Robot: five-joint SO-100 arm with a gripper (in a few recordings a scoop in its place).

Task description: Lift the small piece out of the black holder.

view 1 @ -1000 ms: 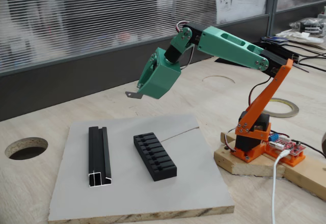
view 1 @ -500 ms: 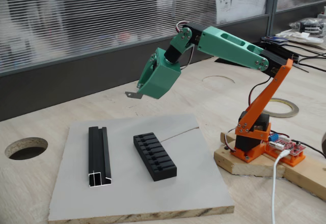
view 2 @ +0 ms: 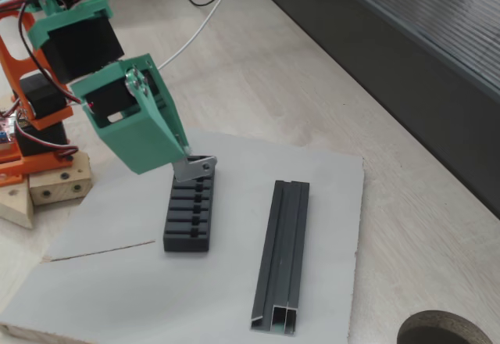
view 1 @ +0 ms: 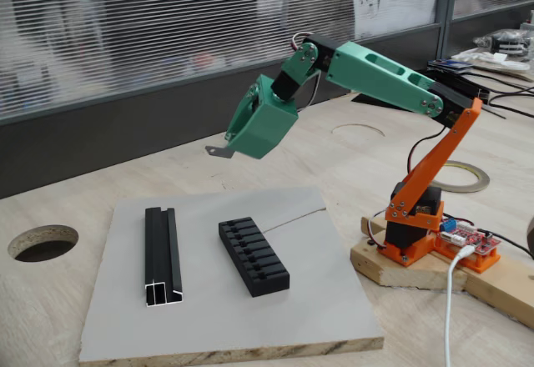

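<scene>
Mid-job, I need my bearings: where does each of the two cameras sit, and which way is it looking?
A fixed view: low, beside the table, facing the blinds; the whole arm shows, gripper raised with the small piece above the grey board.
Another fixed view: high, looking down; gripper and part of the orange base show.
Shared: black holder, black rail, board.

A: What colours are on the table?

B: A pale grey board [view 1: 217,300] lies on light, wood-grain table [view 1: 50,317]. On it sit the black holder [view 1: 254,256], matte with ridged slots across its top, and a black rail [view 1: 163,255] with a silvery cut end.

A: And the robot?

B: The gripper [view 1: 232,145] is teal green, holding the small piece [view 1: 220,152], a dull grey metal. The arm base [view 1: 413,225] is bright orange, with red and black wires.
</scene>
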